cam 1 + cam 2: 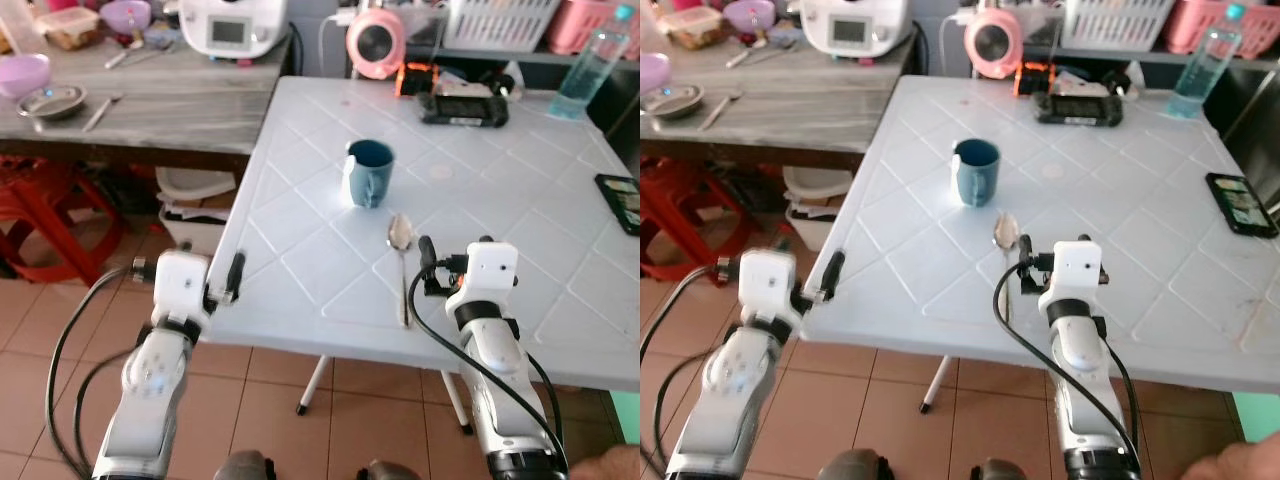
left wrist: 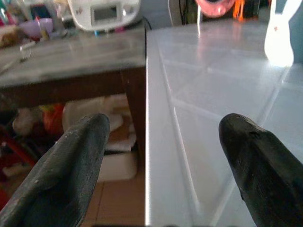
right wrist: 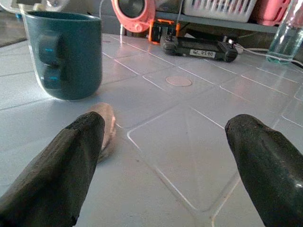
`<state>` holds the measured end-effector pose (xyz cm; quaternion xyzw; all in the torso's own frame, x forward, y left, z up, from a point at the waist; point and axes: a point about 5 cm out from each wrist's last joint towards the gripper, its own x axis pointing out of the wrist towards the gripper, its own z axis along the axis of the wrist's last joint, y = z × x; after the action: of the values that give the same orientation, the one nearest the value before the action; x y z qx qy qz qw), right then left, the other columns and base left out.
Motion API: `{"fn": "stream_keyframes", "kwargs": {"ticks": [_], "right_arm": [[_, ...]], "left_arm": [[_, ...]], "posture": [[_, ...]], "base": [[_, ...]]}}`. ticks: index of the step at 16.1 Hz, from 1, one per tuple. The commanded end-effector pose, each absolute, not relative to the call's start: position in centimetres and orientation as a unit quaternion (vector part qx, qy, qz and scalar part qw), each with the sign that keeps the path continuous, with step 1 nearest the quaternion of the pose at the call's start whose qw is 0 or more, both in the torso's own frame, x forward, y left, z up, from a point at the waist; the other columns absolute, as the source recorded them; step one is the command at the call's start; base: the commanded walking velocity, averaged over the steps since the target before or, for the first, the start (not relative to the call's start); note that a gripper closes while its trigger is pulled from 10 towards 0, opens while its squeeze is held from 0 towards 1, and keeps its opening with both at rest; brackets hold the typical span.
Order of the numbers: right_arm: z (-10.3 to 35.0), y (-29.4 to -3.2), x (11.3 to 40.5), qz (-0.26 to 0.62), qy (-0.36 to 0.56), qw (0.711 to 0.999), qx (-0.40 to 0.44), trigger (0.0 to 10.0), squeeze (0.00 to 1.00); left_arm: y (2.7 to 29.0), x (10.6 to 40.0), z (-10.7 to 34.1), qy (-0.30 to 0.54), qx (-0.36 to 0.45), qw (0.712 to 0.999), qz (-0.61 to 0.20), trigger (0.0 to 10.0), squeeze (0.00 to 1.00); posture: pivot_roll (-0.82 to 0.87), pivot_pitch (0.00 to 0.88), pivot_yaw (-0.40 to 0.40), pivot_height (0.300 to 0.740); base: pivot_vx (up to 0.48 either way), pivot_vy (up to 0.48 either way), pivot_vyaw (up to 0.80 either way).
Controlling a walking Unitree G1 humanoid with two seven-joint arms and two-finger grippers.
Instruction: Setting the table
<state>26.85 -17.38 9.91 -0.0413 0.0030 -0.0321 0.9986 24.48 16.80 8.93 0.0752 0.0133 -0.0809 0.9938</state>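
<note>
- Right gripper (image 1: 428, 262) low over the table (image 1: 520, 240), fingers spread and empty, just beside the spoon (image 1: 402, 262), likely after setting it down.
- Left gripper (image 1: 234, 277) at the table's near edge, spread wide, holding nothing.
- Spoon flat, bowl toward the mug (image 1: 368, 172), laid as a place setting.

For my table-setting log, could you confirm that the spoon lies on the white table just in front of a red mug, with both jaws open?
Not quite: the mug is dark teal-blue, not red, as the left eye view shows. The rest holds: the spoon lies on the white table just in front of it, and both jaws are open.
</note>
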Motion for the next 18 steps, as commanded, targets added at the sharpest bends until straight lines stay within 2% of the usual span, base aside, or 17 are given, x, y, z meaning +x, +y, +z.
{"fn": "stream_keyframes", "kwargs": {"ticks": [1,8,10,12,18], "right_arm": [[10.5,-17.3,27.0,-0.027,-0.009,0.999,-0.040,10.0,0.00],[10.7,-15.6,29.2,0.018,0.046,0.999,-0.021,10.0,0.00],[10.1,-15.4,29.8,0.027,0.090,0.996,-0.008,10.0,0.00],[9.2,-14.7,29.8,0.037,0.135,0.990,0.009,10.0,0.00],[8.9,-13.1,29.9,0.066,0.164,0.984,0.027,10.0,0.00]], "left_arm": [[16.8,24.5,9.8,-0.001,0.089,0.992,-0.088,10.0,0.00],[16.7,24.1,9.5,0.022,0.092,0.991,-0.098,10.0,0.00],[16.4,24.0,9.6,0.024,0.087,0.990,-0.108,10.0,0.00],[16.5,23.9,9.6,0.029,0.088,0.990,-0.111,10.0,0.00],[16.4,23.8,9.7,0.035,0.087,0.989,-0.118,10.0,0.00]], "posture": [[0.01,0.000,-0.001,0.719],[0.02,0.016,0.004,0.719],[0.02,0.026,0.007,0.719],[0.02,0.039,0.009,0.719],[0.03,0.047,0.013,0.719]], "base": [[0.000,0.000,0.00],[0.000,0.000,0.00],[0.000,0.000,0.00],[0.000,0.000,0.00],[0.000,0.000,0.00]]}}
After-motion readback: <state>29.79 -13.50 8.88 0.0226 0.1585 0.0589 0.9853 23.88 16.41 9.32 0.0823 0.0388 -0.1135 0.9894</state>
